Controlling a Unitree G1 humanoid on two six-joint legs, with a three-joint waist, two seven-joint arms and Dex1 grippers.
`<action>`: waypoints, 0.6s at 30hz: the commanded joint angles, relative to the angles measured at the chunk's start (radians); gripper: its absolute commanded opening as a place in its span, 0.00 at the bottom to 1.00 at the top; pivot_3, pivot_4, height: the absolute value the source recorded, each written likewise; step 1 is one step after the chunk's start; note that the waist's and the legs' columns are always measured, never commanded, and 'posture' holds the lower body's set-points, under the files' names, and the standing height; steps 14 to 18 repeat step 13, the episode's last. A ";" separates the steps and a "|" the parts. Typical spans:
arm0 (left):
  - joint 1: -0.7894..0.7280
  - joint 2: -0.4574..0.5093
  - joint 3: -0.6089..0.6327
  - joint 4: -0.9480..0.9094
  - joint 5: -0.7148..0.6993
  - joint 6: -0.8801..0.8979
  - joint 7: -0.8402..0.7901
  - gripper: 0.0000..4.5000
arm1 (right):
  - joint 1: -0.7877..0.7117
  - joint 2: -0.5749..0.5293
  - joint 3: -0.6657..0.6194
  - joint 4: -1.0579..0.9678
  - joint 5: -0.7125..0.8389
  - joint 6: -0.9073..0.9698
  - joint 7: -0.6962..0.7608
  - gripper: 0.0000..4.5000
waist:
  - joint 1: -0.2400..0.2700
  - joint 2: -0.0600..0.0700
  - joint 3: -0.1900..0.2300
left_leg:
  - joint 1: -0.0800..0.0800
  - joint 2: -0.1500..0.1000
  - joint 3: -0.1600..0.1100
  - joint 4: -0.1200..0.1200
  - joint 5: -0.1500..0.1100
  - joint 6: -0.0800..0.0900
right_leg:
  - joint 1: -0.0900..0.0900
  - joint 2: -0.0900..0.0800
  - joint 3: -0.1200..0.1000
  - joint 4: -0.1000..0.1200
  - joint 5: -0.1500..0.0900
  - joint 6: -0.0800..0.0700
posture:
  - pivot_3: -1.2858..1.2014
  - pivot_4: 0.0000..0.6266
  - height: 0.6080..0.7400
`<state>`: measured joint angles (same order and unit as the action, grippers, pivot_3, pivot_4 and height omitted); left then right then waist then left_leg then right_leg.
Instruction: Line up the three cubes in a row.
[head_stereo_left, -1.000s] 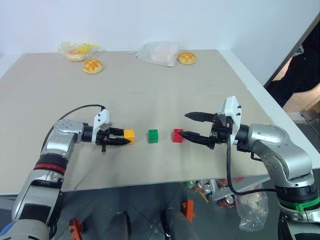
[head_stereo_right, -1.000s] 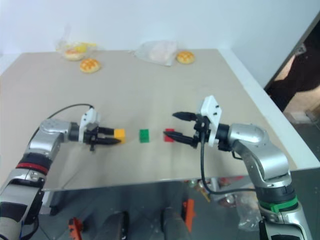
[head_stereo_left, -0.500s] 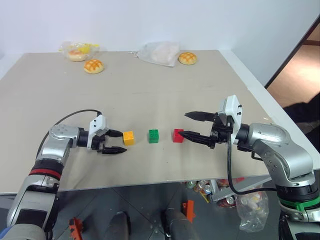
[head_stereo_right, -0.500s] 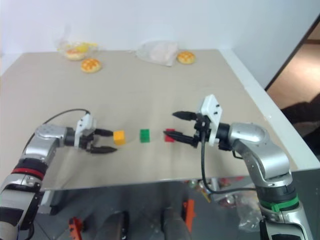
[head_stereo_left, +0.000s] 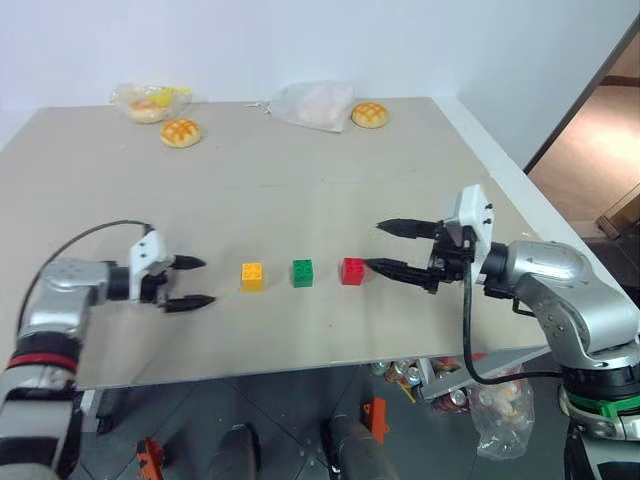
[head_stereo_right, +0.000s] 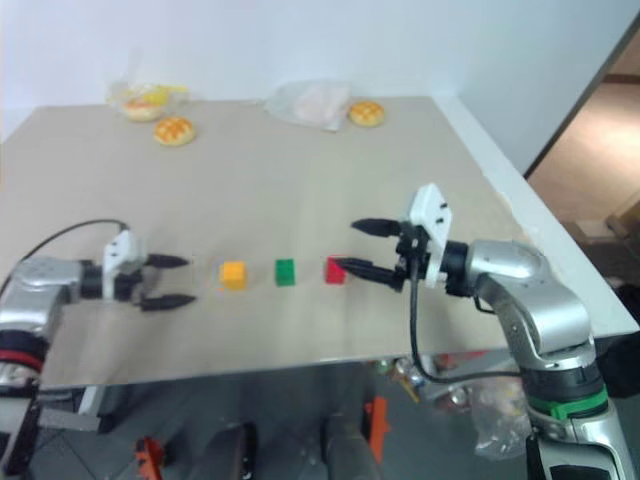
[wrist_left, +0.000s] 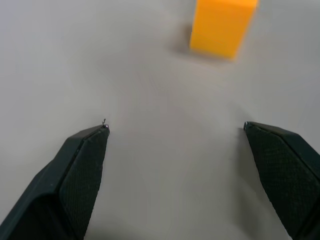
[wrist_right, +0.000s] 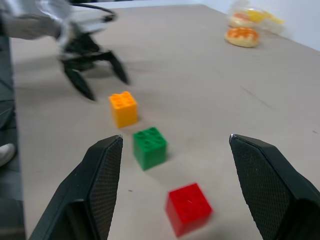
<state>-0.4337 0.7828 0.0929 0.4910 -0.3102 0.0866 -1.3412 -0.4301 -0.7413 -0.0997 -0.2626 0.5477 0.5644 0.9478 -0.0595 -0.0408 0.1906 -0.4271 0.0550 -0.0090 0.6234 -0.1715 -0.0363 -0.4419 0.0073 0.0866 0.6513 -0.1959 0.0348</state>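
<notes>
The orange-yellow cube (head_stereo_left: 252, 276), green cube (head_stereo_left: 302, 272) and red cube (head_stereo_left: 352, 271) sit in a row near the tabletop (head_stereo_left: 300, 180)'s front edge, evenly spaced as far as the views allow. The left pincer (head_stereo_left: 188, 282) hangs spread and empty, left of the row; the right pincer (head_stereo_left: 388, 246), also spread, hovers well above the table. Withdraw gently, nudging nothing.

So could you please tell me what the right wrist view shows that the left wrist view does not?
Right wrist view alone: the green cube, the red cube, a golden bun by a clear bag at the far edge, the open right gripper framing the row, and the left gripper seen from outside. Left wrist view alone: the left gripper's fingers from behind, spread wide and holding nothing. Both: the orange-yellow cube standing free on the beige table.
</notes>
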 joint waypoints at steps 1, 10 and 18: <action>0.096 0.027 0.104 -0.242 -0.082 0.197 0.138 0.99 | 0.048 -0.022 -0.068 0.034 -0.011 -0.021 -0.018 0.79 | 0.009 0.000 0.000 | 0.000 0.000 0.000 0.000 0.000 0.000 | 0.000 0.000 0.000 0.000 0.000 0.000 | 0.52 0.24 1.00; 0.364 -0.012 0.251 -0.691 -0.259 0.463 0.346 0.99 | 0.166 -0.003 -0.058 0.021 -0.011 -0.022 -0.027 0.79 | 0.011 0.000 0.000 | 0.003 0.000 0.002 0.001 0.000 0.000 | 0.001 -0.001 0.000 0.000 0.000 0.000 | 0.52 0.24 1.00; 0.396 -0.020 0.252 -0.746 -0.286 0.488 0.368 0.99 | 0.161 0.012 -0.045 0.028 -0.018 -0.027 -0.035 0.79 | 0.010 0.000 0.000 | 0.004 0.001 0.002 0.003 0.000 0.000 | 0.001 0.000 0.000 0.000 0.000 -0.001 | 0.52 0.24 1.00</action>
